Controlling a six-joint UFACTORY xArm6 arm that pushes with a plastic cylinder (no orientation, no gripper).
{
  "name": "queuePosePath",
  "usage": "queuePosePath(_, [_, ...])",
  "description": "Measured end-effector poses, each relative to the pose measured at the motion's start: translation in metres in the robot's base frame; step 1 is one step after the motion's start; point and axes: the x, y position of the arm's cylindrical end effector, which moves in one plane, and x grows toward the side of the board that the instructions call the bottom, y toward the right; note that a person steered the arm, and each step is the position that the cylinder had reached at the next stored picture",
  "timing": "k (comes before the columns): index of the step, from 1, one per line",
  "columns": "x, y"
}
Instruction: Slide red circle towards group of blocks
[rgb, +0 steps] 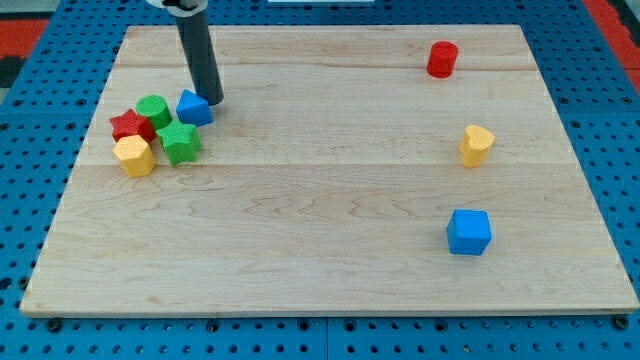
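My tip (214, 102), a bare rod end effector holding nothing, touches blue block (193, 108) at upper left; red circle (442, 59) lies well apart toward upper right, group (155, 130) just beside tip.

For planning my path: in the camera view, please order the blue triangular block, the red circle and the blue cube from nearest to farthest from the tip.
From my tip:
1. blue triangular block, touching, left.
2. red circle, top right.
3. blue cube, bottom right.

Red circle (442, 59) upper right, open board (330, 180) leftward to cluster; my tip (214, 102) beside blue block (194, 108) fronts group. Yellow block (477, 146), blue cube (469, 232) off path.
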Motion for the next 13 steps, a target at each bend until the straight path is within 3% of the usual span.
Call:
queuePosePath(1, [0.000, 0.044])
queuePosePath(3, [-0.004, 0.280])
queuePosePath(4, [-0.045, 0.375])
queuePosePath(5, [-0.096, 0.391])
queuePosePath(6, [-0.098, 0.299])
queuePosePath(7, [-0.052, 0.191])
queuePosePath(8, [-0.081, 0.245])
queuePosePath(9, [-0.085, 0.304])
queuePosePath(10, [-0.027, 0.292])
queuePosePath(11, [-0.054, 0.219])
queuePosePath(12, [-0.062, 0.268])
queuePosePath(13, [-0.091, 0.230])
